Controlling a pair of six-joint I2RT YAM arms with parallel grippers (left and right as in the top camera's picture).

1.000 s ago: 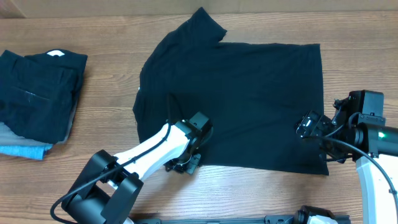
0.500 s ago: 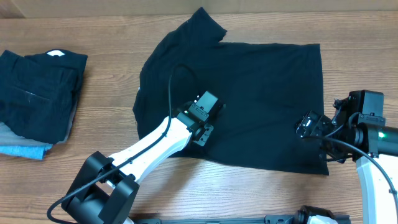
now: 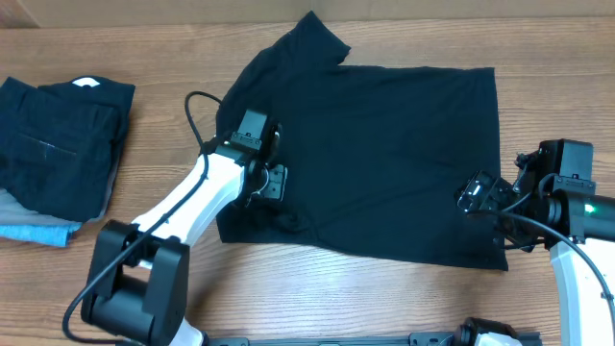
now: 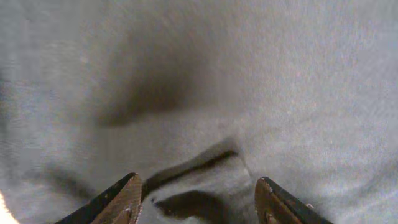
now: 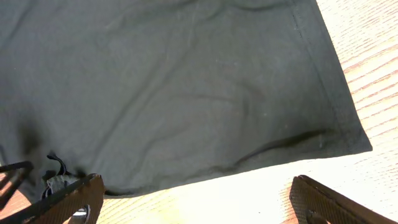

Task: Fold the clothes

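**Here, one shirt lies flat under two parted pairs of jaws**

Only one black T-shirt (image 3: 384,144) is spread out on the wooden desk (image 3: 384,298). It covers the middle of the desk, with one short sleeve pointing to the far edge and its straight hem on the right. A small pale spot shows at its left edge. The fabric is bunched into a low lump at the near left corner.

Well apart from it, at the left end of the desk, sits one stack of folded clothes (image 3: 58,144). Three layers can be counted: a dark garment with a white neck tag (image 3: 85,84) on top, a grey layer under it, and a blue layer (image 3: 38,234) at the bottom.

Two arms are at work. The left arm (image 3: 192,197) reaches over the shirt's left part. In its wrist view the two fingertips (image 4: 121,200) stand partly apart, with rumpled cloth and a short ridge showing in the gap. The left jaws are released and nothing is pinched between them.

The right arm (image 3: 567,207) is at the shirt's near right corner. Its fingertips (image 5: 68,196) are spread very wide. One is by the hem and the other is over bare wood. The right jaws are released too, and they grasp nothing.
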